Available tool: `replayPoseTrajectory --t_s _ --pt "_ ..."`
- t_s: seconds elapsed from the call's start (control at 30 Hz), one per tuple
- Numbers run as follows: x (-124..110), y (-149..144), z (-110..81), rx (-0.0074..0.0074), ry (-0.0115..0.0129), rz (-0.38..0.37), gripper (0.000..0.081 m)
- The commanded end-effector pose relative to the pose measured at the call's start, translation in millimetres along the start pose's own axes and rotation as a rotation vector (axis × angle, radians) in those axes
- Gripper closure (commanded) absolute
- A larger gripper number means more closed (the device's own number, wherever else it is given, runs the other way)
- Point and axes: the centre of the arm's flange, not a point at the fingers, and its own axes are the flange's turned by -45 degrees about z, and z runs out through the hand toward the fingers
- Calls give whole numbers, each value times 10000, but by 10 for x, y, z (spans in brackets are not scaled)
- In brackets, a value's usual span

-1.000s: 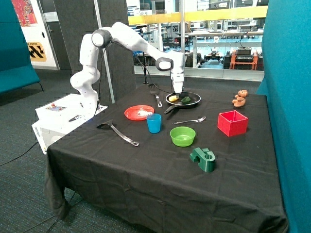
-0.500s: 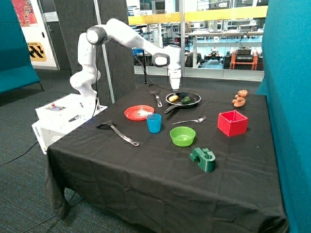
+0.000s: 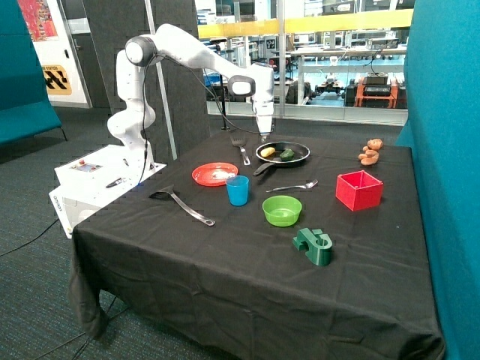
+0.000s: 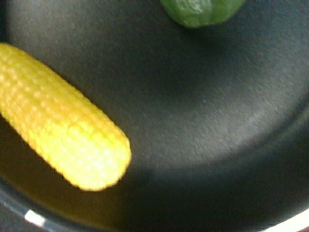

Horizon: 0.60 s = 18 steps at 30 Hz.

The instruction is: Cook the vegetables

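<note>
Both vegetables lie in the black frying pan [image 3: 299, 153] at the back of the table: a yellow corn cob [image 3: 268, 152] and a dark green piece [image 3: 286, 154] beside it. My gripper [image 3: 264, 136] hangs just above the pan's rim on the corn side, touching neither. The wrist view looks straight down into the pan [image 4: 207, 111], with the corn cob [image 4: 63, 135] large and close and the green piece [image 4: 200, 12] at the frame's edge. The gripper itself does not show in that view.
Around the pan lie a black spatula [image 3: 240, 147] and a fork [image 3: 292, 186]. Nearer the front are a red plate [image 3: 214, 174], blue cup [image 3: 238, 190], green bowl [image 3: 282, 210], ladle [image 3: 182, 204], green block [image 3: 313, 247] and red box [image 3: 358, 190]. A brown teddy bear [image 3: 370, 151] sits at the back.
The arm has lifted and drawn back from over the pan toward the spatula side. The corn and the green piece stay where they were in the pan.
</note>
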Motion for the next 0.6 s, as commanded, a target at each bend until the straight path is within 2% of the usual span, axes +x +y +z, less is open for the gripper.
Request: replayPoseTrajectory --t_s 0.0,0.23,0.57 --pt "-146 162 -91 -8 -20 59 230" --pt "-179 362 -81 -9 -19 278 230" --pt "-161 390 -90 -8 -19 89 233"
